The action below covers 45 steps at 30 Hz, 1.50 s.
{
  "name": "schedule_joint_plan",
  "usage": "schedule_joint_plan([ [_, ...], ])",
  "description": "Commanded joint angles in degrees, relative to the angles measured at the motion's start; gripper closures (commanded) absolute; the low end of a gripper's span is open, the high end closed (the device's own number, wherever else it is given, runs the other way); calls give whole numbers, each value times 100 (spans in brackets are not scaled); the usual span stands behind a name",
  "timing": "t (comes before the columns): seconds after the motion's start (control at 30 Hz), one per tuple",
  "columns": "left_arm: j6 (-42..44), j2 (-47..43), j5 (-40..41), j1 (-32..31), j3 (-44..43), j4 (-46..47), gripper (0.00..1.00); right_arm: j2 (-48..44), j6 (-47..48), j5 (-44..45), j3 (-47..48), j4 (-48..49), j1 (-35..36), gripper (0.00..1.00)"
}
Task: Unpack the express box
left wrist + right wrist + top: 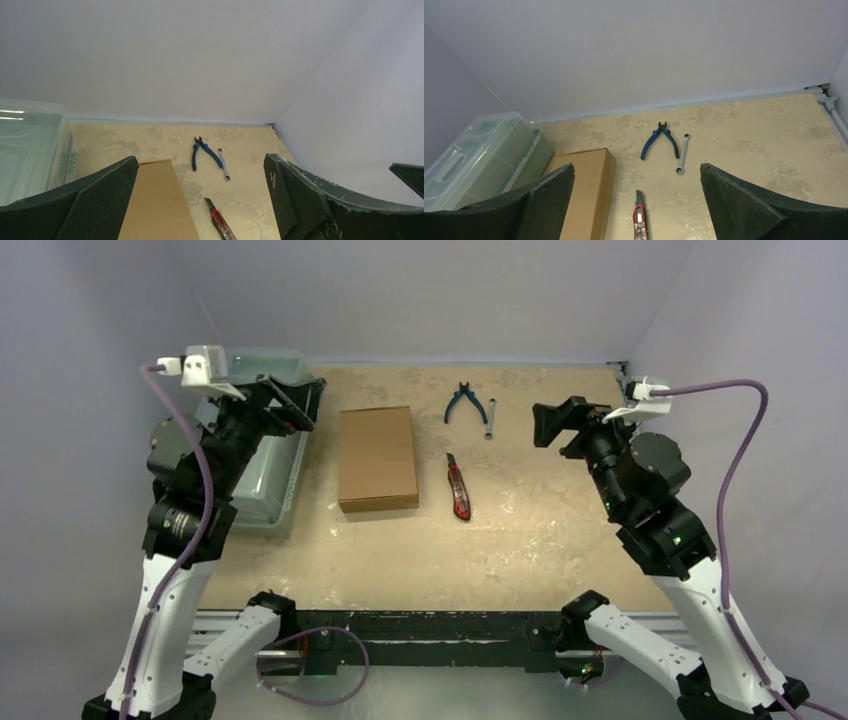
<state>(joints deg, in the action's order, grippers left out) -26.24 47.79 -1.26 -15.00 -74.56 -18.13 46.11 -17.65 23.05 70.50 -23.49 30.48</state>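
The express box (378, 458), a flat plain brown cardboard mailer, lies closed on the table left of centre; it also shows in the left wrist view (157, 200) and the right wrist view (586, 190). My left gripper (290, 400) hovers open to the left of the box, above the plastic bin, with nothing between its fingers (100, 200). My right gripper (555, 425) hangs open at the right side of the table, well apart from the box, and its fingers (744, 205) are empty too.
A red utility knife (458, 486) lies just right of the box. Blue-handled pliers (464, 402) and a small wrench (490, 420) lie farther back. A clear plastic lidded bin (262, 455) stands along the left edge. Walls close the back and sides.
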Motion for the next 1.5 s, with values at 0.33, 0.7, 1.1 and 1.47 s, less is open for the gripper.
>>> schedule_joint_plan([
  [0.33, -627, 1119, -2166, -52, 792, 365, 2, 1053, -466, -700, -882, 692, 6, 1],
  [0.7, 155, 2191, -796, -557, 635, -986, 4, 2362, -1260, -3617, -1634, 2299, 10, 1],
  [1.1, 107, 2867, 992, -573, 1313, -1478, 8, 4062, -2019, -5063, -1714, 3766, 10, 15],
  [1.47, -338, 3305, 1284, -574, 1991, -604, 7, 4961, -1995, -5302, -1773, 4199, 9, 27],
])
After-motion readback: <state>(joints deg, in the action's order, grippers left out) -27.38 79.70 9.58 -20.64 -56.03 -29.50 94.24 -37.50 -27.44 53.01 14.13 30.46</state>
